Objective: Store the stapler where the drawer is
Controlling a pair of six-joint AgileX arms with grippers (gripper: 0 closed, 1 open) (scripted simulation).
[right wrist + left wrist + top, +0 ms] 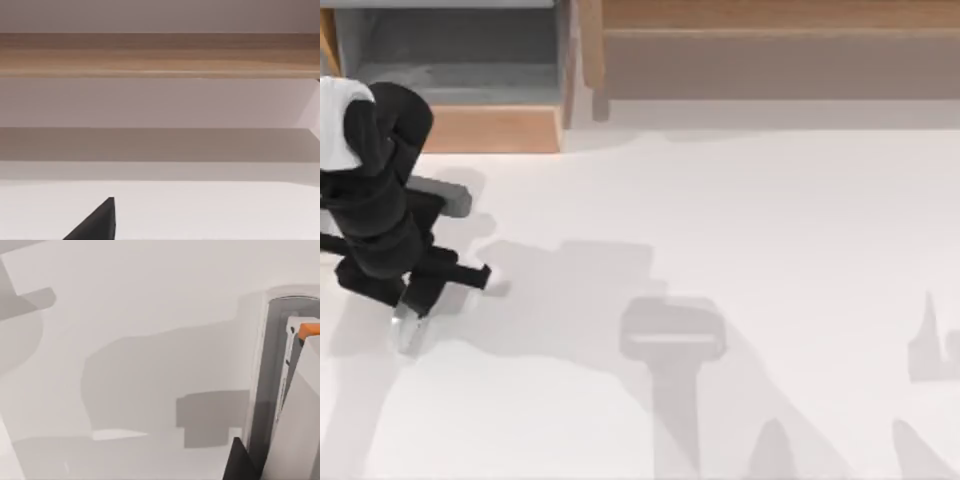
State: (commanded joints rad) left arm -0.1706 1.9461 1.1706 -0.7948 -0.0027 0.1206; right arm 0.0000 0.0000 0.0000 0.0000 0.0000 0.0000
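Left gripper [408,325] hangs low over the table's [740,220] left side, pinching the stapler [280,385], which the left wrist view shows as a pale long body between the fingers. Its long axis runs along the fingers. Drawer [492,128] lies toward the top edge, beyond the arm, open with its grey floor showing. Most of the stapler is cut off. Right arm parked; whether its fingers are spread or together cannot be told.
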